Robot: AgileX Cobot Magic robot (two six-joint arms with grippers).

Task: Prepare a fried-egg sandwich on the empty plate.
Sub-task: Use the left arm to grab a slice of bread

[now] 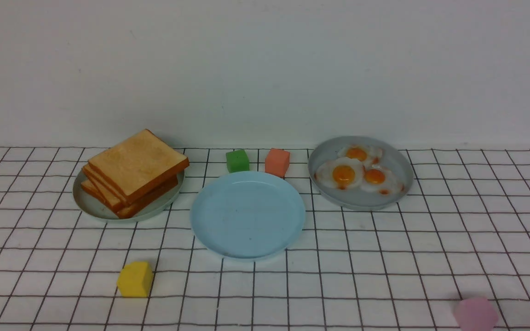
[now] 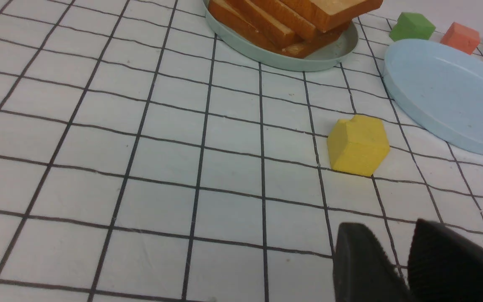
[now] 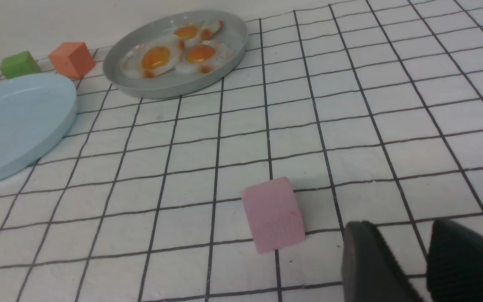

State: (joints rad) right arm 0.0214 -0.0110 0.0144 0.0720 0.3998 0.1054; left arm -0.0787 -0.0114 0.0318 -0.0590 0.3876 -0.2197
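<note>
The empty light blue plate sits at the middle of the checked cloth; it also shows in the left wrist view and the right wrist view. A pile of toast slices lies on a grey-green plate to its left. The largest fried egg lies with two smaller eggs on a grey-green plate to the right. No sandwich is in view. My left gripper is slightly open and empty, near a yellow cube. My right gripper is slightly open and empty, near a pink cube. Neither gripper shows in the front view.
A yellow cube lies front left of the blue plate. A pink cube lies at the front right. A green cube and an orange cube stand just behind the blue plate. A white wall closes the back.
</note>
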